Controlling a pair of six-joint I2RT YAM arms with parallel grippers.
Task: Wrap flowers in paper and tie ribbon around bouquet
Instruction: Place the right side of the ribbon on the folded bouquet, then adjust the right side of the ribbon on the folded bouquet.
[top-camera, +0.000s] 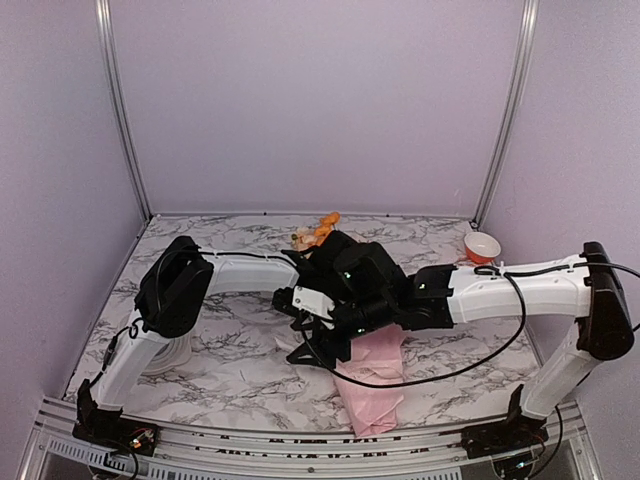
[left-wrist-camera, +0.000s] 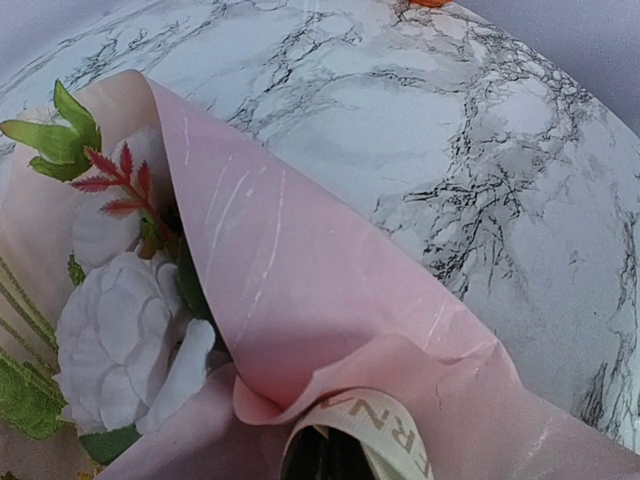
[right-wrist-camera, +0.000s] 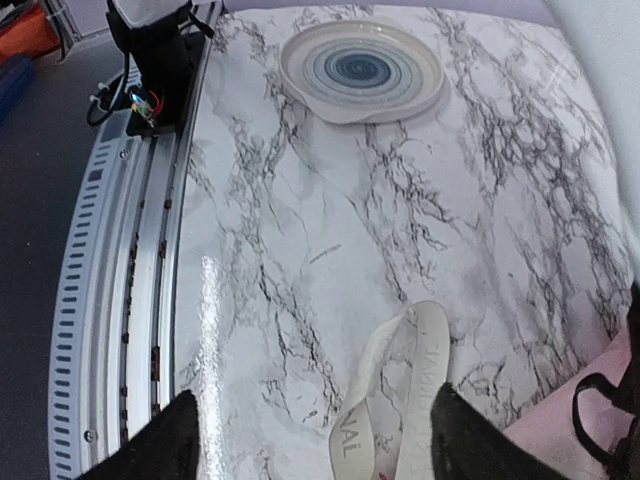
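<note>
left gripper (top-camera: 315, 310) clenched; ribbon (left-wrist-camera: 370, 425) loops at its tip, hold unclear | right gripper (right-wrist-camera: 312, 400) released; ribbon end lies between its fingers on table (right-wrist-camera: 300, 200) | paper (left-wrist-camera: 300, 270) curled round flowers (left-wrist-camera: 120, 330), mid-table

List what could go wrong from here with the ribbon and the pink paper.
1. The right gripper stands open with the ribbon lying slack on the table under it. Closing now might catch only one strand, or miss both.
2. The paper curls loosely over the flowers with its edge standing free, so a tug on the ribbon could let the wrap spring open.
</note>
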